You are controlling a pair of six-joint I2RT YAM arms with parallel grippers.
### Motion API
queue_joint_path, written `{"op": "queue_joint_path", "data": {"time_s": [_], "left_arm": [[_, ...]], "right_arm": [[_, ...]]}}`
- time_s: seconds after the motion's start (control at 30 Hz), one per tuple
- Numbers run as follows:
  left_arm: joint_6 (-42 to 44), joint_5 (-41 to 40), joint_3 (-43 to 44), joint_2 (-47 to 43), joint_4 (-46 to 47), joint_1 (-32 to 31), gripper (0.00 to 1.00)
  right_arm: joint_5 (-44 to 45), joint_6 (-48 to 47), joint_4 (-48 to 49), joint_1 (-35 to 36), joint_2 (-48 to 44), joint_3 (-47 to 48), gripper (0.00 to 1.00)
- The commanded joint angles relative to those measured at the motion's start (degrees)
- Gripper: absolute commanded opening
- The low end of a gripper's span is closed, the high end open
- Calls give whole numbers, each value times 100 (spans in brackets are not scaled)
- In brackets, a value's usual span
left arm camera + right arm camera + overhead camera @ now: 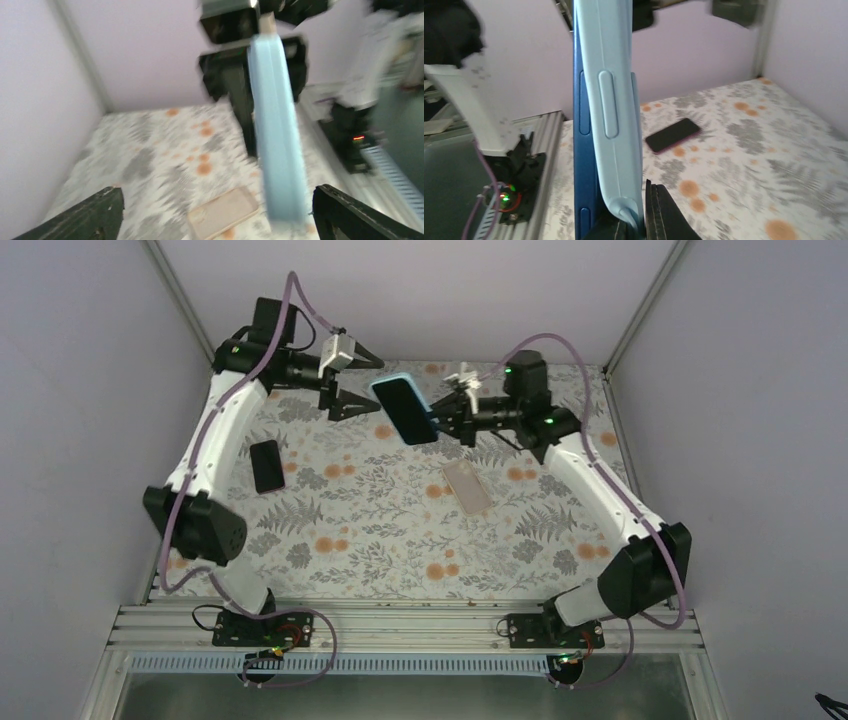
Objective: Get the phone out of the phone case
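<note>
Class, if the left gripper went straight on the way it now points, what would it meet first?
Probably the light blue phone case held by the right gripper, ahead of the open left gripper; depth is unclear.

We see a table covered edge to edge in a pale cloth printed with grey ferns and orange blossoms, filling the middle of the overhead frame. Two things lie flat on it, well apart. Left of centre lies a dark phone, its long side running almost straight up the frame; the right wrist view shows a reddish rim along its edge. Right of centre lies a pale case, slightly slanted, with a camera opening at one corner. A ribbed metal rail borders the table along the lower frame.
</note>
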Motion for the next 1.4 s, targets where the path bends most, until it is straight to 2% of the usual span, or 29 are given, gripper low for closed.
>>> {"op": "queue_joint_path", "data": {"time_s": [0.0,0.07,0.13,0.17,0.23,0.3,0.43,0.63,0.8,1.03,1.37], "left_arm": [[-1364,-2483,-1312,-1376,3048,-3,96],[-1499,-3591,-2231,-1921,4442,-175,98],[-1491,-4514,-3050,-2320,5371,-483,99],[-1531,-4888,-3230,-2328,5541,-683,99],[-1707,-5725,-3332,-2192,5907,-1127,100],[-1753,-6145,-3475,-2018,6407,-1538,100],[-1625,-7018,-3438,-1564,6933,-2338,100],[-1813,-7500,-3783,-1291,7615,-2519,99],[-1921,-7776,-4004,-990,8262,-2532,100],[-2167,-7662,-3655,-484,8218,-2598,100],[-2320,-8057,-3463,-133,8345,-2655,100]], "right_arm": [[-606,-368,-120,-781,-428,-154,3],[-656,-355,-217,-1013,-281,-163,3],[-544,-84,-144,-1154,-34,-105,3],[-322,147,-73,-1172,103,-26,3],[188,909,358,-1182,407,158,3],[839,1678,607,-1188,722,519,3],[1228,2862,952,-1245,1374,1084,3],[1517,3407,908,-1256,2011,1784,3],[1513,3573,971,-1249,2220,1911,3],[1419,3659,949,-1242,2406,2100,3],[1316,3714,1113,-1241,2376,2024,3]]}}
